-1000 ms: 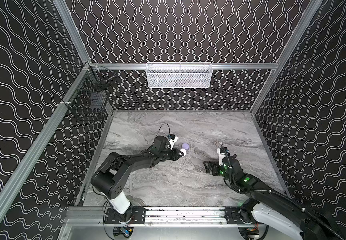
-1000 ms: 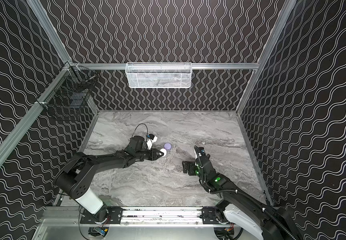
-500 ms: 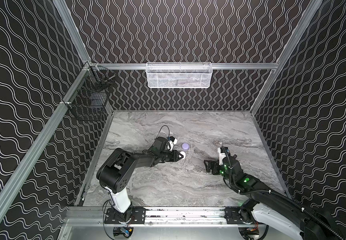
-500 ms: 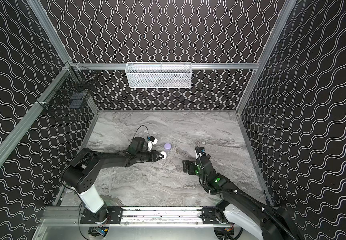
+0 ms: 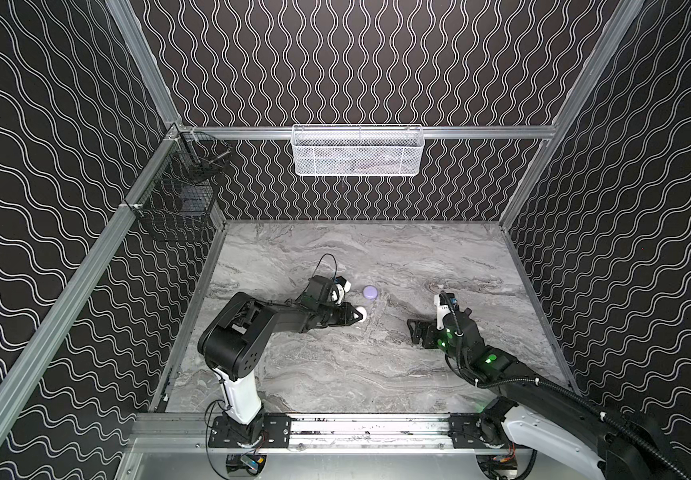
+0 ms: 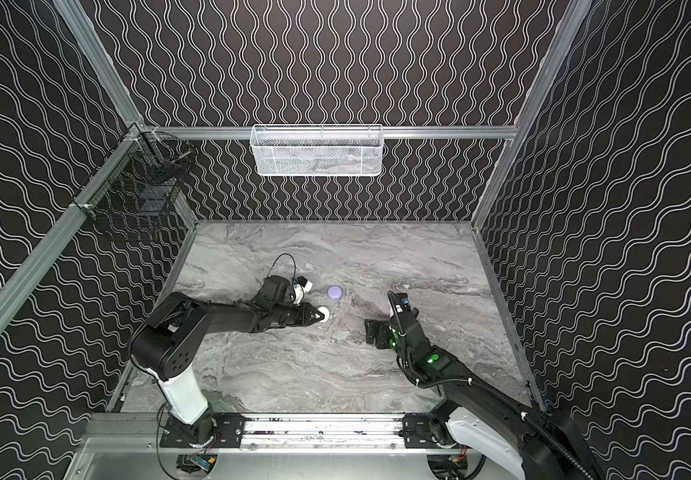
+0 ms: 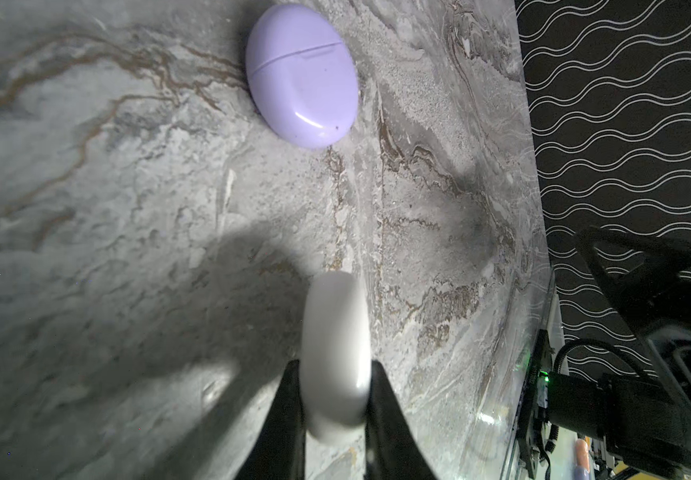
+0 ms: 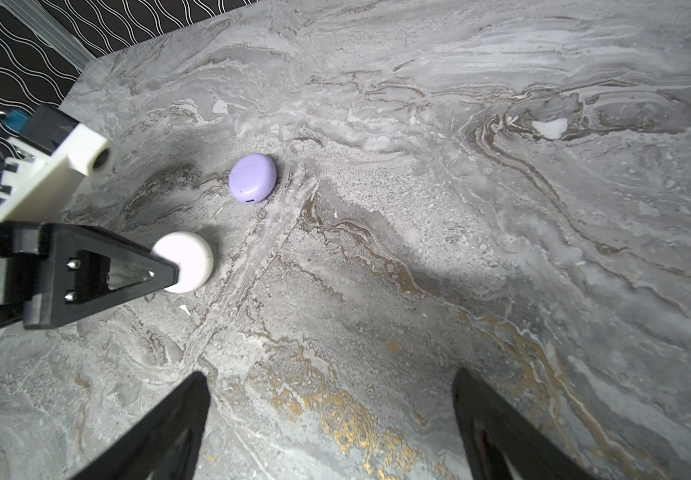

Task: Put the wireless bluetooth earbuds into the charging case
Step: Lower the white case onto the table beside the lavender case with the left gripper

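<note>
White case (image 7: 335, 357) shut, pinched edge-on in left gripper (image 7: 335, 368). Lavender case (image 5: 370, 291) shut, on table (image 5: 335, 374) near it. Earbuds hidden. Right gripper (image 8: 330, 376) wide apart, empty. Since second ago: white case lowered, lavender case unmoved, left elbow shifted slightly.

Lab robot cell: aluminium frame (image 5: 481, 132), patterned walls (image 5: 356, 62)

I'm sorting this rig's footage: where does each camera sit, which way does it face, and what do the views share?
Top views: high above the front rail, looking down toward the back wall; the whole robot shows, left gripper and right gripper included.
Left wrist: behind the left gripper, facing along its jaws, shut on the white case, toward the lavender case; right gripper at the edge.
Right wrist: behind the right gripper, looking down past its open jaws at the table; left gripper visible.
Shared by all: both cases.
</note>
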You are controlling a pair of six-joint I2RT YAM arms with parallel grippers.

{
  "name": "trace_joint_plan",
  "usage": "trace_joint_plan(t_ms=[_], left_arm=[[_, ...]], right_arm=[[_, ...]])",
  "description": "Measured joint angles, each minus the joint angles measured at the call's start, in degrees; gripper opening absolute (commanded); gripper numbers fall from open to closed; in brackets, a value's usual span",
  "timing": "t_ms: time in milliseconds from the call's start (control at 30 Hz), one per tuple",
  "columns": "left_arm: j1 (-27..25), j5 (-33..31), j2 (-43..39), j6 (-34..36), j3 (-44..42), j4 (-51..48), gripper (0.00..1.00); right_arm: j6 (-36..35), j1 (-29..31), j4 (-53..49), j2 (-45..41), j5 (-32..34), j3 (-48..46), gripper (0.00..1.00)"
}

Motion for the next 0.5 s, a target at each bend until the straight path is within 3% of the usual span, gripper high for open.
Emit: trace_joint_plan(t_ms=[300,500], left_arm=[[0.31,0.2,0.83,-0.02,0.37,0.24,0.26],[0.61,-0.87,0.83,-0.02,0.59,-0.98,0.33]], right_arm=[[0.0,0.04,-0.09,0.26,0.07,0.26,0.93],[-0.02,0.04,-0.09,0.31,0.2,0.33,0.93]])
